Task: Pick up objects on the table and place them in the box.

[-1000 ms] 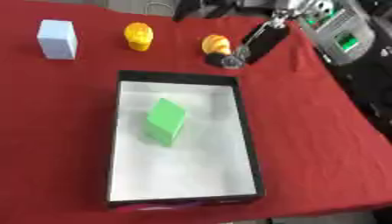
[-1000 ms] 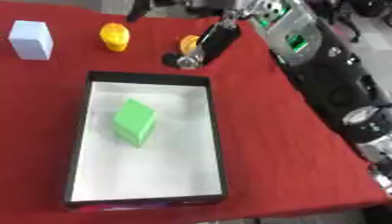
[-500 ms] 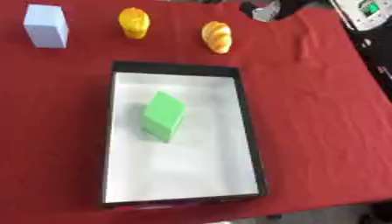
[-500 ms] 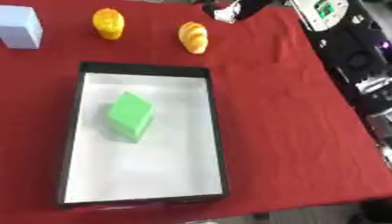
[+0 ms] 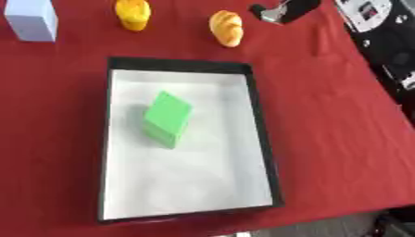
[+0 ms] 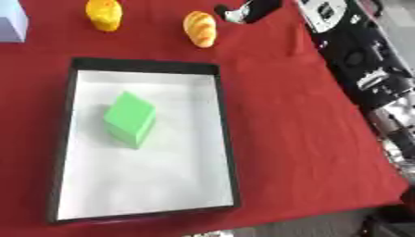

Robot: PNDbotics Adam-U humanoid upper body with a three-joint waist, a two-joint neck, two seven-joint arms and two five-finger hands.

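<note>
Nearest, lower centre of frame: black-walled box (image 5: 261,134) with white floor, resting flat on red tablecloth (image 5: 340,125). Green block (image 5: 167,119) lying inside, toward upper left of the floor, flat on one face but turned askew, clear of all walls. Ample free floor below and right of it for further items.

Beyond the box's far wall, upper centre: golden-orange croissant-shaped toy (image 5: 227,28), lying on the cloth just beside the wall yet apart from it. Likely light, rigid moulded plastic with a smooth, curved skin; prone to rolling or slipping. Best taken across the narrow middle, fingers on one long flank and thumb on the other.

Further left along the top edge: yellow-orange lumpy toy (image 5: 132,13), exact kind not discernible; probably equally light and stiff, to be pinched across its waist. Upper left corner: pale blue-white block (image 5: 32,20), upright, flat-faced; easiest by opposing faces.

Top edge, right of the croissant: right hand (image 5: 279,11), partly cut off, near the toy without touching it; finger state impossible to tell. Left hand absent from both views.

Far right: right forearm reaching over the table, limiting room on that side. Cloth mostly flat.
</note>
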